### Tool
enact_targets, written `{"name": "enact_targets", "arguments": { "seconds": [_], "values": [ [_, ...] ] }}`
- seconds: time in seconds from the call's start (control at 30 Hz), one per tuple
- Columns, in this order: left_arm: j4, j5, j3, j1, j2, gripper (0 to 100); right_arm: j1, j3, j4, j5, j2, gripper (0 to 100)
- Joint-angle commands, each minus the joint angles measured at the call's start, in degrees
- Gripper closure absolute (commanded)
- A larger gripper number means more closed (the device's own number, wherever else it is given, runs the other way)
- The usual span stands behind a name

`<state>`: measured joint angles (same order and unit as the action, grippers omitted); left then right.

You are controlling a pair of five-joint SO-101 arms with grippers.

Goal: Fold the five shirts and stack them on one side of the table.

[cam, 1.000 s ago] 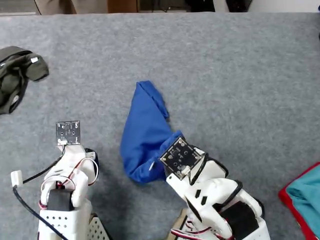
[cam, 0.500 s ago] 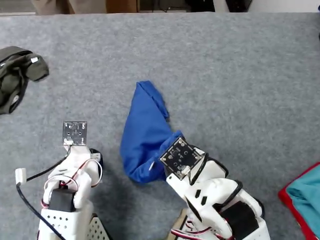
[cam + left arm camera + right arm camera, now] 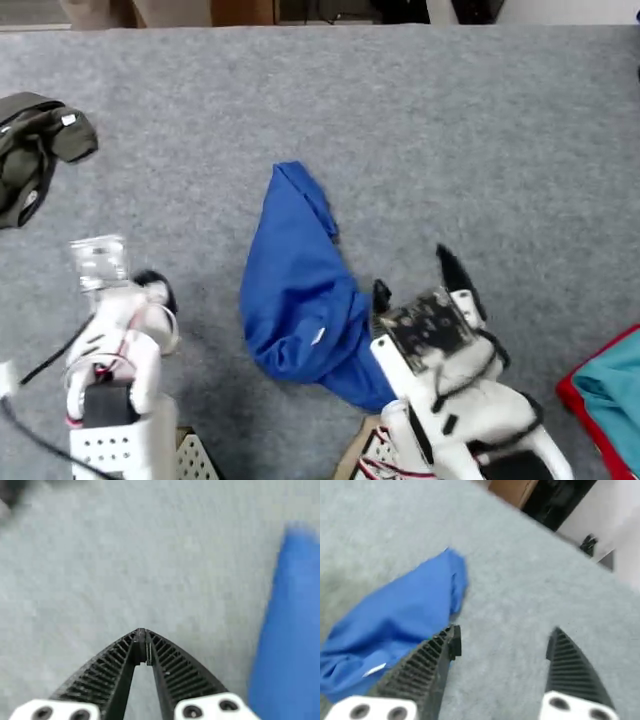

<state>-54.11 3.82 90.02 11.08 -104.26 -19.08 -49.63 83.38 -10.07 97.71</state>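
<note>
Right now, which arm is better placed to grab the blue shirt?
Right, probably. The right gripper is open, close beside the blue shirt; the left gripper is shut over bare table, farther from it.

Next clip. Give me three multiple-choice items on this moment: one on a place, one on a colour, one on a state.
1. Where does the blue shirt lie?
A. in the middle of the table
B. at its far right edge
C. lifted in a gripper

2. What colour is the left-edge shirt?
A. red
B. dark olive
C. white

3. How is the right gripper?
A. open
B. shut on the blue shirt
C. shut and empty

Answers: 1 A, the high view shows it flat on the cloth mid-table; 2 B, it is a dark olive heap; 3 A, its fingers stand wide apart beside the blue shirt.
</note>
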Motion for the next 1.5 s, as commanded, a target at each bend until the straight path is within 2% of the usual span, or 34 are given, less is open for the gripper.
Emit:
{"name": "enact_targets", "arguments": {
  "seconds": [0.0, 0.13, 0.23, 0.33, 0.47, 0.63, 0.93, 1.13, 1.37, 1.47],
  "values": [
    [4.4, 4.7, -7.0, 2.1, -0.1, 98, 1.5, 5.7, 0.2, 0.7, -4.7, 71.2],
    [4.2, 8.9, -12.2, 0.9, 3.6, 98, 1.5, 13.4, 1.3, 5.5, -15.8, 72.7],
    [4.2, 6.9, -18.6, 0.8, 11.9, 98, 1.5, 23.6, 4.1, 8.1, -26.4, 72.7],
    [2.1, 3.3, -28.8, 0.6, 25.5, 98, 1.5, 36.3, 9.6, 10.4, -36.9, 72.7],
    [-7.6, 2.1, -47.6, -1.1, 48.1, 98, 1.5, 53.7, 18.8, 13.2, -49.3, 72.7],
    [-22.2, 2.3, -72.7, -9.2, 72.5, 98, 5.7, 66.2, 18.8, 13.9, -56.4, 72.7],
    [-36.1, 1.7, -110.9, -22.3, 111.1, 98, 21.1, 63.9, 19.0, 14.0, -65.6, 72.7],
    [-41.4, 1.4, -130.7, -25.6, 135.2, 98, 27.0, 56.7, 18.9, 14.0, -70.9, 72.7],
    [-45.2, -9.3, -151.0, -26.0, 153.5, 97, 29.7, 52.7, 18.7, 14.0, -75.8, 72.7],
    [-46.4, -16.5, -157.0, -26.6, 155.8, 89, 30.0, 52.7, 18.7, 13.8, -77.7, 72.7]
  ]
}}
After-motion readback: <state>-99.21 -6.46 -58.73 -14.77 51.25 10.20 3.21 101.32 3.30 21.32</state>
